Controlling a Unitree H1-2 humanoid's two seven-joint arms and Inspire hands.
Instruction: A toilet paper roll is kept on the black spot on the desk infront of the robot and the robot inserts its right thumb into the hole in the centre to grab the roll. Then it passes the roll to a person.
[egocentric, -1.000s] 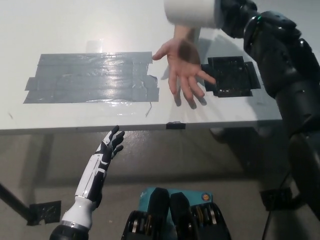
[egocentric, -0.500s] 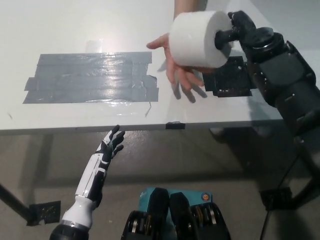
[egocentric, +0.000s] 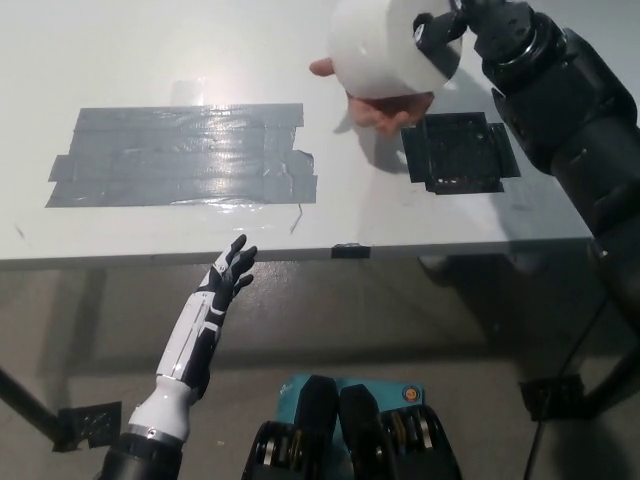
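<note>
The white desk (egocentric: 150, 60) fills the upper part of the head view, its near edge running across the middle of the picture. A broad patch of grey tape (egocentric: 180, 155) lies on its left half, close to the near edge. Toward the desk's near right corner sits the black spot (egocentric: 460, 152), a dark square patch with nothing resting on it.

The black right arm (egocentric: 580, 110) comes in from the right side and reaches up over the far right part of the desk. At its end the right hand (egocentric: 470, 25) is clamped on the toilet paper roll (egocentric: 385, 45), with a dark finger pushed into the hole at the roll's end. The roll is held in the air above the desk, beyond the black spot and a little to its left, near the top edge of the picture.

A person's hand (egocentric: 375, 105) lies palm up right under the roll, fingertips showing below it and the thumb poking out at its left; whether it touches the roll cannot be told.

The white left hand (egocentric: 230, 275) rests below the desk's near edge, in front of the tape, fingers spread and holding nothing.
</note>
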